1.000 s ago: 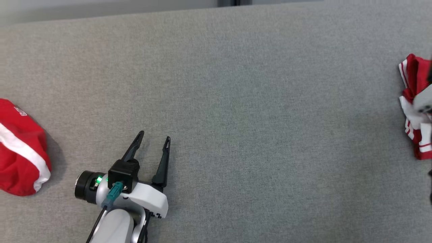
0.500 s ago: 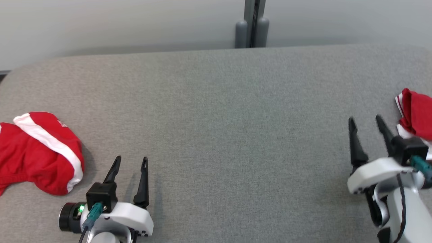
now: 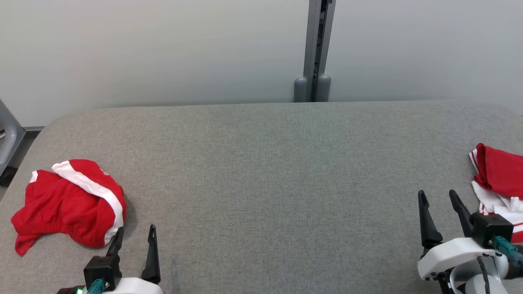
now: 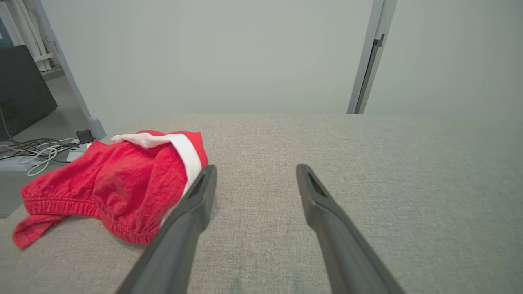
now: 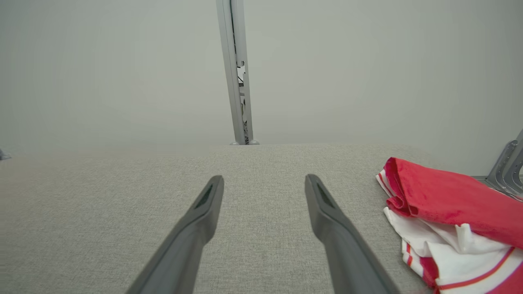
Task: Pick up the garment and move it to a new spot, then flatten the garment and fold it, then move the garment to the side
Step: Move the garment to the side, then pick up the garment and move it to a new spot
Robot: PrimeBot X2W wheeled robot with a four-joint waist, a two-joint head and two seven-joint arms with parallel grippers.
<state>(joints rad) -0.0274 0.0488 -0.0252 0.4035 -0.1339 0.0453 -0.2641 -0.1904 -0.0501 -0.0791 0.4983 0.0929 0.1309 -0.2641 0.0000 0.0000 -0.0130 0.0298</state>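
Head view: both arms are empty, left gripper (image 3: pixel 136 229) and right gripper (image 3: pixel 436 192) spread wide above the grey table (image 3: pixel 261 171). Left wrist view: crumpled red shorts (image 4: pixel 110 183) lie near left, just beside the jaws. Right wrist view: folded red-and-white garments are stacked at the right edge. Red shorts not lifted, flattened or folded yet, I'd say.

striped garment (image 3: pixel 500 171) cropped rightward, folded
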